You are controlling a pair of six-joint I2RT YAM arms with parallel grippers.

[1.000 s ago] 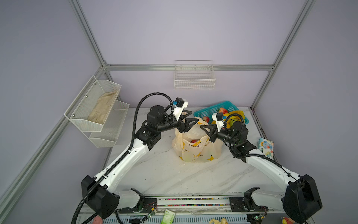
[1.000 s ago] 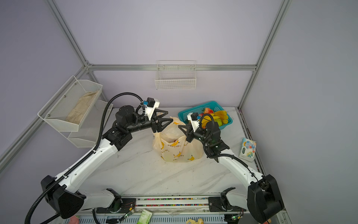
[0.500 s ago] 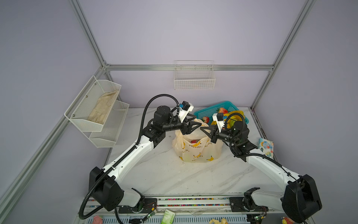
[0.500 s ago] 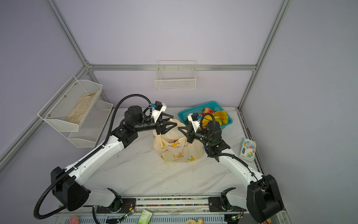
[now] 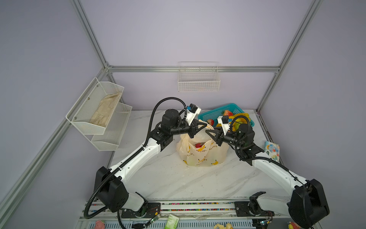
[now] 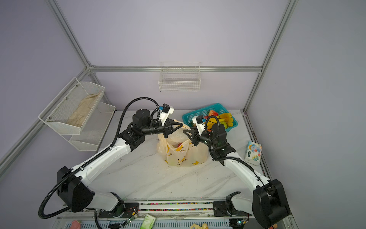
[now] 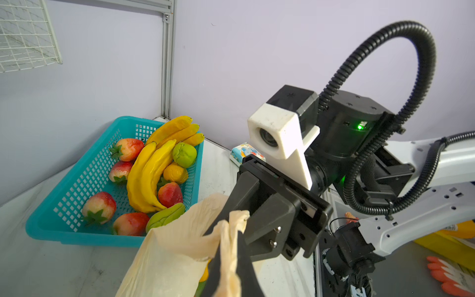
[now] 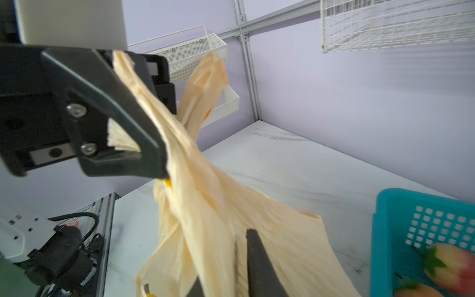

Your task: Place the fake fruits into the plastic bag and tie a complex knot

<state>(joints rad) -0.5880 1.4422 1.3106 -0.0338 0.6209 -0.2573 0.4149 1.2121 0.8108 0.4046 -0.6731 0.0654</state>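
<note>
The plastic bag (image 5: 202, 152) stands mid-table, cream with banana prints, and red fake fruits (image 5: 200, 145) show in its mouth. More fake fruits (image 7: 154, 174) lie in the teal basket (image 5: 217, 113) behind it: bananas, strawberries and green and orange pieces. My left gripper (image 5: 205, 125) is above the bag, shut on a raised handle strip (image 7: 229, 257). My right gripper (image 5: 208, 132) faces it tip to tip. Its fingers (image 8: 257, 257) stand slightly apart, and the same strip (image 8: 205, 218) runs loosely between them. A second handle (image 8: 205, 77) sticks up behind. A knot is not in view.
A tissue packet (image 5: 271, 149) lies near the table's right edge. A white mesh shelf (image 5: 99, 111) hangs on the left wall, and a wire basket (image 5: 199, 79) on the back wall. The arms' rail (image 5: 198, 206) runs along the front edge.
My left gripper moved right to the raised handle and shut on it. My right gripper, shut on that handle before, has parted its fingers. The bag stayed in place.
</note>
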